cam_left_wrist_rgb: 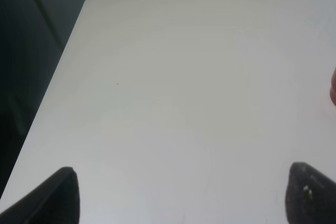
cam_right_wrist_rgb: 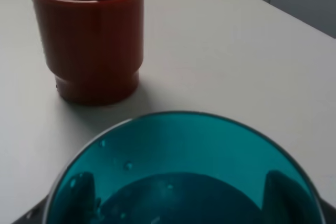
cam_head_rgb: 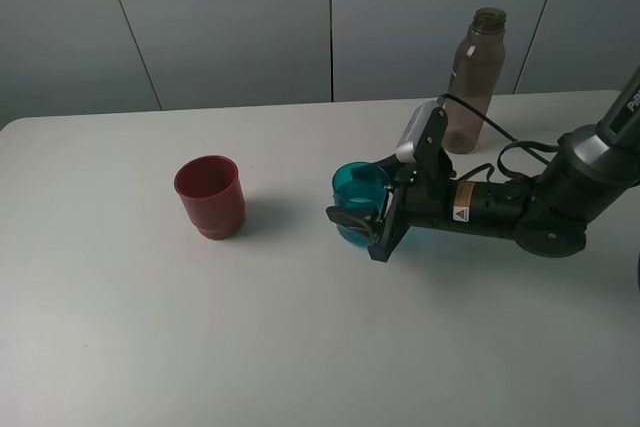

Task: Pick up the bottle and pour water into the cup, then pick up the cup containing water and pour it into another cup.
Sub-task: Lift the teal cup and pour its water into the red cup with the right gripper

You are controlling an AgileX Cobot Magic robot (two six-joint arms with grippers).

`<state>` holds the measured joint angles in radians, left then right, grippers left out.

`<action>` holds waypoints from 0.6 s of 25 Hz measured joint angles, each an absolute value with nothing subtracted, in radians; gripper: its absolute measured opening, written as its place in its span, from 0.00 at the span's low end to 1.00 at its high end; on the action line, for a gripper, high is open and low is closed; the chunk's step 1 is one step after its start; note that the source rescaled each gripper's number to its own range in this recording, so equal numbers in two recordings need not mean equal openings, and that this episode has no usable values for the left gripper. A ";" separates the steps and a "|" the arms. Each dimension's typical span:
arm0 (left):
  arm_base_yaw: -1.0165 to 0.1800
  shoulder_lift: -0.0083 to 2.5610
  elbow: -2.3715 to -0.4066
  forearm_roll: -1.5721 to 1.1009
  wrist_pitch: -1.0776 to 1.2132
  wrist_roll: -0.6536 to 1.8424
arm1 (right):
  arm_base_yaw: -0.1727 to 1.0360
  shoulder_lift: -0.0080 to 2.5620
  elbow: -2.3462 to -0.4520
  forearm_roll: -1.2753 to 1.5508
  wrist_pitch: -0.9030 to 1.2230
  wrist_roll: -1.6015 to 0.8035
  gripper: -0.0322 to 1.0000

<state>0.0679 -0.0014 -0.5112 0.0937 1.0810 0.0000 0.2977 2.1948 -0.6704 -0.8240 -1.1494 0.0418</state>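
Observation:
The teal tumbler (cam_head_rgb: 357, 197) stands upright near the table's middle, between the fingers of my right gripper (cam_head_rgb: 368, 217), which is shut on it. In the right wrist view the tumbler (cam_right_wrist_rgb: 184, 171) fills the foreground with water drops inside. The dark red cup (cam_head_rgb: 210, 197) stands upright to its left, apart from it; it also shows in the right wrist view (cam_right_wrist_rgb: 89, 35). The smoky bottle (cam_head_rgb: 473, 82) stands uncapped at the back right, behind the right arm. My left gripper (cam_left_wrist_rgb: 178, 195) is open and empty over bare table near the left edge.
The white table (cam_head_rgb: 120, 327) has its left edge and a rounded corner in the left wrist view (cam_left_wrist_rgb: 89, 3). A grey panelled wall runs behind. A black cable (cam_head_rgb: 500, 142) loops over the right arm near the bottle.

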 joint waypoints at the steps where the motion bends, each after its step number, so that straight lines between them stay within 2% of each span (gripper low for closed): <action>1: 0.068 -0.001 -0.511 0.094 1.081 0.000 | 0.298 2.183 -0.670 -0.824 -1.133 0.042 0.11; 7: 0.068 -0.001 -0.511 0.094 1.081 0.000 | 0.298 2.070 -0.684 -0.827 -1.024 0.068 0.11; 15: 0.068 -0.001 -0.511 0.094 1.081 0.000 | 0.337 2.034 -0.845 -0.881 -0.860 0.276 0.11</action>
